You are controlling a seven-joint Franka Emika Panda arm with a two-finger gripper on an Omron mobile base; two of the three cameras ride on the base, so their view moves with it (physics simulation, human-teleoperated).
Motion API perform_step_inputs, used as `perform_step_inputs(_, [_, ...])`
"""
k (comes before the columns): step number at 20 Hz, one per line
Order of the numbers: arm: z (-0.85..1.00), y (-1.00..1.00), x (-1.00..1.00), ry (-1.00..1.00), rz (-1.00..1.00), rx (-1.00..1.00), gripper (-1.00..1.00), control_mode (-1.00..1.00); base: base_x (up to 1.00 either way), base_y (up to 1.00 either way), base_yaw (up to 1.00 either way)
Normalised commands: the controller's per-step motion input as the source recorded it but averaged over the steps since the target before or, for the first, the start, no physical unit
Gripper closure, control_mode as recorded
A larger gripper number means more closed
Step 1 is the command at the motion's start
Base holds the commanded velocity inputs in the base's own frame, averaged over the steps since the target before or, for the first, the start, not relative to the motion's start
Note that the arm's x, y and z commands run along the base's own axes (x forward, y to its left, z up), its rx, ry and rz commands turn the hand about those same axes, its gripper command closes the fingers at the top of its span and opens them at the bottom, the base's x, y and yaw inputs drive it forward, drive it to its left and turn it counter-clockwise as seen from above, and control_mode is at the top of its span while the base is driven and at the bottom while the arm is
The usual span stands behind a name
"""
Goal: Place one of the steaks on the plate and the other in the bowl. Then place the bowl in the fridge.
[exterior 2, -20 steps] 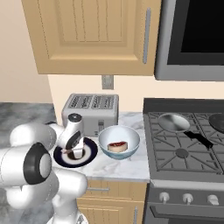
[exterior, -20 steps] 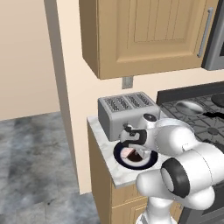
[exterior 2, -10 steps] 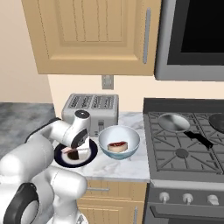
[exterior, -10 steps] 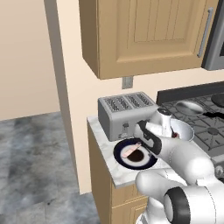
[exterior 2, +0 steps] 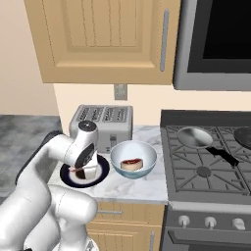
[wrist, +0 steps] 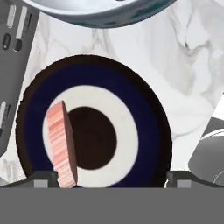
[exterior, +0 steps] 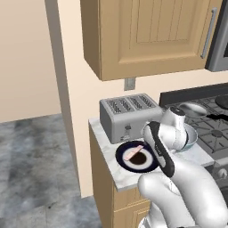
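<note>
The dark navy plate (exterior 2: 101, 171) lies on the marble counter in front of the toaster. On it rests the pale pink steak (wrist: 61, 145), tilted up on its edge beside one fingertip (wrist: 43, 177); it also shows as a pink strip, the pink steak (exterior: 133, 152), on the plate (exterior: 147, 163). My gripper (wrist: 111, 179) hangs just above the plate (wrist: 144, 131), open, jaws wide, holding nothing. Right of the plate stands the pale bowl (exterior 2: 142, 172) with the dark red steak (exterior 2: 131, 163) inside. The fridge is out of view.
A silver toaster (exterior 2: 105, 122) stands behind the plate. To the right is the stove with a shallow silver pan (exterior 2: 192, 136) and a dark pan (exterior 2: 244, 135). Wooden cabinets hang overhead. The counter's front edge runs just before the plate.
The jaws are spread wide and the pink steak still rests on the plate. The arm has swung a little to a new pose above it.
</note>
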Motion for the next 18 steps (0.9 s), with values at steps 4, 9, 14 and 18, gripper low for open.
perform_step_inputs(4, [0.38, 0.00, -0.51, -0.09, 0.08, -0.01, -1.00, -1.00, 0.00, 0.00, 0.00])
perform_step_inputs(9, [0.67, 0.03, -0.11, -0.02, 0.15, 0.00, -1.00, -1.00, 0.00, 0.00, 0.00])
perform_step_inputs(14, [0.67, 0.05, -0.09, 0.01, 0.22, -0.11, -1.00, -1.00, 0.00, 0.00, 0.00])
perform_step_inputs(18, [0.68, 0.11, 0.00, 0.10, 0.19, -0.23, -1.00, -1.00, 0.00, 0.00, 0.00])
